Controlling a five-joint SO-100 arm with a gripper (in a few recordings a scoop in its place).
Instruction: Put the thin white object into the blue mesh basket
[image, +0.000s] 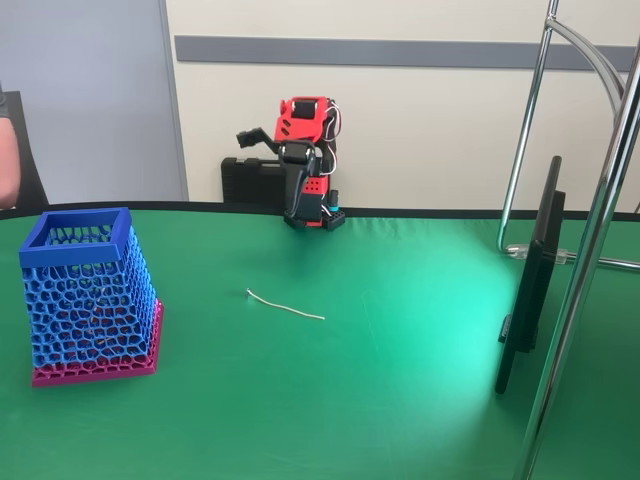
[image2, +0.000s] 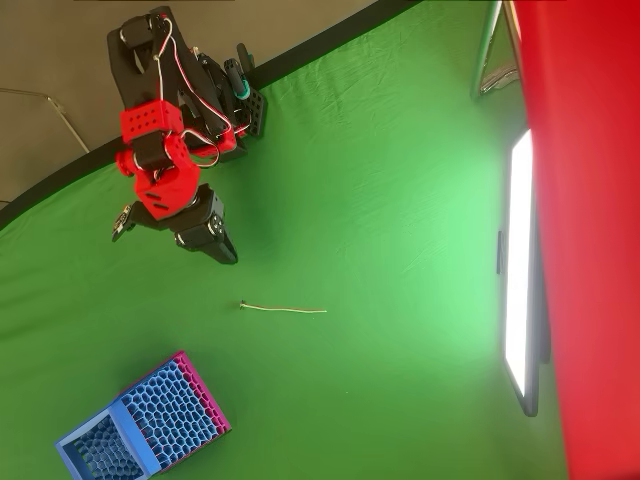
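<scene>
Gripper (image2: 215, 243) of the red and black arm (image: 305, 165) hangs folded near the table's far edge, holding nothing; whether its fingers are parted or closed cannot be told. Thin white object (image: 285, 305) lies flat on the green table (image: 400, 380), well apart from the gripper, towards the middle. Blue mesh basket (image: 85, 290) stands upright on its magenta base near the left edge in the fixed view.

Cream wall (image: 420, 120) with grey stripe (image: 400, 52) behind green table (image: 380, 400).
</scene>
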